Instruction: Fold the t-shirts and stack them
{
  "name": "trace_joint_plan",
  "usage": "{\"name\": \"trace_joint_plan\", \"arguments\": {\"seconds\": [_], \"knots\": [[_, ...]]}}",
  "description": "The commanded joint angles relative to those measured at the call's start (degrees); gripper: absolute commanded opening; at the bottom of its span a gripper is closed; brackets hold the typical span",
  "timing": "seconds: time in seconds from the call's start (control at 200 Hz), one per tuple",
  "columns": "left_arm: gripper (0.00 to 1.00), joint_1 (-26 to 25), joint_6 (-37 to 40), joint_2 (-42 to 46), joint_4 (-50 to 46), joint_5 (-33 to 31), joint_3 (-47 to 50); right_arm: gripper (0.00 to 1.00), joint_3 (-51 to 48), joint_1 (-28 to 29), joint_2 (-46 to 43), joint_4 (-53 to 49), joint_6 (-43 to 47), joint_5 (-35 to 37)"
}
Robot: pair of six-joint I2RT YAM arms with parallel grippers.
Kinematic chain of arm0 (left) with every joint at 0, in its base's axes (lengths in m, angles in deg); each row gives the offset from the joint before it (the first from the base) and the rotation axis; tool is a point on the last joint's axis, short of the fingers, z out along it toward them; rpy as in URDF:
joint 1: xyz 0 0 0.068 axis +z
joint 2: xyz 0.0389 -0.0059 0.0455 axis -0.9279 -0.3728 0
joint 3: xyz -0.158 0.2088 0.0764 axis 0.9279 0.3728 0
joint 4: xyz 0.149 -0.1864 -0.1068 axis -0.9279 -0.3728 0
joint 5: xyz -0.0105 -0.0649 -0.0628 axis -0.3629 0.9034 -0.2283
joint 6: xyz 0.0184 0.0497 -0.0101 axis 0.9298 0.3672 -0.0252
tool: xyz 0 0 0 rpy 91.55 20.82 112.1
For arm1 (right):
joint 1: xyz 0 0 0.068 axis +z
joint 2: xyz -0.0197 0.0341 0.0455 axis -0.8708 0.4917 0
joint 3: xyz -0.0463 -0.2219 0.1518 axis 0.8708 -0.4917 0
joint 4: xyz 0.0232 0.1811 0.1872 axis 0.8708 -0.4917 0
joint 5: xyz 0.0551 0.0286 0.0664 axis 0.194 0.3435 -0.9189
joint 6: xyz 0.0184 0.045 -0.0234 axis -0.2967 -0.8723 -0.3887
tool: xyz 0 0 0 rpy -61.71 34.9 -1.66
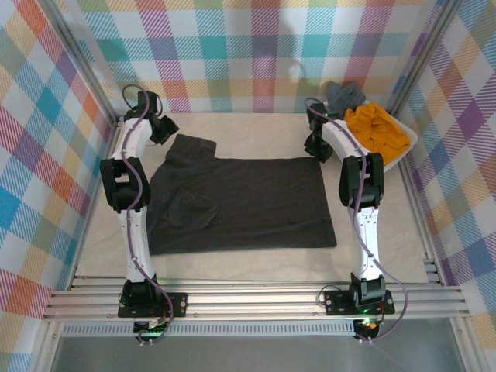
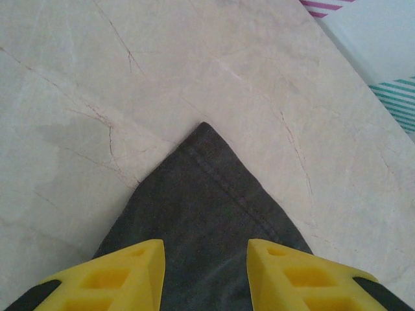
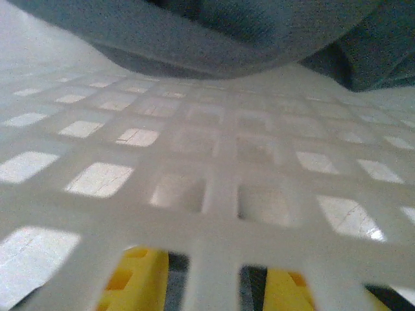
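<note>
The bench point(image 1: 256, 124) carries the charcoal shirt point(image 1: 240, 203), spread flat at its middle; at the far right the basket point(image 1: 409, 141) holds the orange shirt point(image 1: 377, 128) and, behind it, the grey shirt point(image 1: 345, 94). The left end effector point(image 2: 205, 253) sits over the charcoal shirt's far-left sleeve corner, released, cloth lying flat between its fingers; the right end effector point(image 1: 316, 146) is against the basket's left wall, just beyond the charcoal shirt's far-right corner; its grip I cannot tell.
</note>
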Motion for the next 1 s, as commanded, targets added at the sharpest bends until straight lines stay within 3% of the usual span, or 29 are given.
{"name": "trace_joint_plan", "arguments": {"seconds": [0.0,0.155,0.345,0.46,0.585,0.685,0.905,0.995], "knots": [[0.38,-0.69,0.79,4.59,-1.07,1.00,1.47,0.39,1.76,-3.44,2.40,-3.59,1.11,-0.49],[0.38,-0.61,0.35,5.22,-0.47,1.50,1.54,0.39,6.85,-7.51,3.02,-1.82,8.20,-2.69],[0.39,-0.67,-0.27,4.63,-0.01,2.06,1.71,0.40,16.10,-5.41,5.36,-4.24,16.02,-6.94],[0.40,-0.67,-0.09,5.03,0.83,1.91,3.53,0.44,10.53,-0.49,-0.88,-1.93,17.17,-2.69],[0.41,-0.76,-0.23,6.36,2.81,1.70,6.56,0.48,-0.45,2.71,-8.58,1.90,11.18,3.14],[0.43,-0.76,-0.36,6.66,3.55,2.03,7.37,0.51,-9.99,2.85,-11.98,9.29,7.57,1.86],[0.43,-0.77,-0.19,6.26,3.52,2.84,6.87,0.55,-11.16,3.89,-7.76,12.37,5.67,0.54],[0.43,-0.80,0.22,6.60,3.42,2.85,6.92,0.55,-8.64,3.91,-6.07,7.86,4.47,3.21]]}}
